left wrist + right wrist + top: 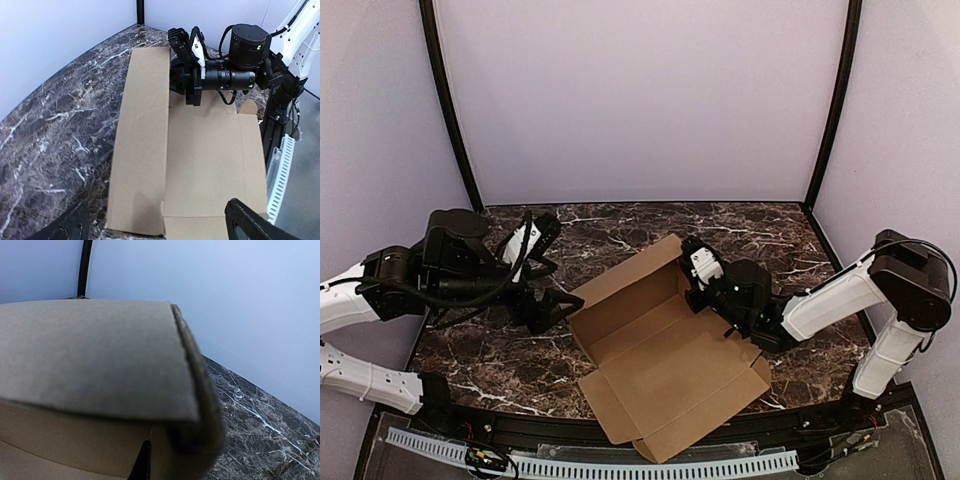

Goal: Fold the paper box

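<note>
The paper box point(665, 360) is a plain brown die-cut sheet lying open on the marble table, with its back long flap point(625, 275) raised. In the left wrist view the box point(210, 150) lies ahead with that flap point(142, 125) on the left. My left gripper point(562, 308) is open at the box's left corner, and its fingers point(247, 222) hang above the box without touching it. My right gripper point(696, 275) is at the right end of the raised flap. In the right wrist view the flap point(90, 355) fills the left and lower part of the frame, blurred, and hides the jaws.
The dark marble table point(620, 225) is enclosed by pale walls with black corner posts point(450, 110). A white cable rail point(590, 465) runs along the near edge. The right arm point(240, 60) shows across the box in the left wrist view.
</note>
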Available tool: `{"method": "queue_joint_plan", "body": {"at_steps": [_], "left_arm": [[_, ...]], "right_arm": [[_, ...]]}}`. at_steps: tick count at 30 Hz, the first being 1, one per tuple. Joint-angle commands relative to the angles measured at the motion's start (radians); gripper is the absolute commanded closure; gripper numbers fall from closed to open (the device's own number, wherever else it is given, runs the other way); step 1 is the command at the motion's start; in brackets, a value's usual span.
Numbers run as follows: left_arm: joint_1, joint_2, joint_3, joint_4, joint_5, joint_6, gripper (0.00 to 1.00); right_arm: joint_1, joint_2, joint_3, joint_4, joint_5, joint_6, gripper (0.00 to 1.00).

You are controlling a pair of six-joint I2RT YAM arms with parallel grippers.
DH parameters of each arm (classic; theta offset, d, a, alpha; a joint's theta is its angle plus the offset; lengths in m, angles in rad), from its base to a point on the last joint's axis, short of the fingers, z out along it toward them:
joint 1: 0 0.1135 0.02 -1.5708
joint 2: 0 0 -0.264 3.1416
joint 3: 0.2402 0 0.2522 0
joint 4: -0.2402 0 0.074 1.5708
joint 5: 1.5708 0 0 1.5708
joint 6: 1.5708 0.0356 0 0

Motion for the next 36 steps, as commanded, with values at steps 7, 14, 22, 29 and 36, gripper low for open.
{"method": "queue_joint_plan", "body": {"at_steps": [7,14,22,29,36], "left_arm": [[0.031,0.201,0.095,0.275,-0.028,0.145,0.57],[0.113,0.385,0.182,0.427,0.245,0.091,0.99],[0.12,0.563,0.273,0.472,0.368,0.031,0.99],[0.132,0.64,0.277,0.527,0.344,0.007,0.99],[0.131,0.693,0.251,0.542,0.285,0.005,0.99]], "right_arm": [[-0.004,-0.049,-0.083,0.105,-0.207,0.022,1.0],[-0.004,-0.032,-0.078,0.103,-0.198,0.059,1.0],[-0.004,-0.022,-0.073,0.1,-0.173,0.064,1.0],[-0.004,-0.021,-0.103,0.145,-0.192,0.066,1.0],[-0.004,-0.007,-0.134,0.208,-0.232,0.057,1.0]]}}
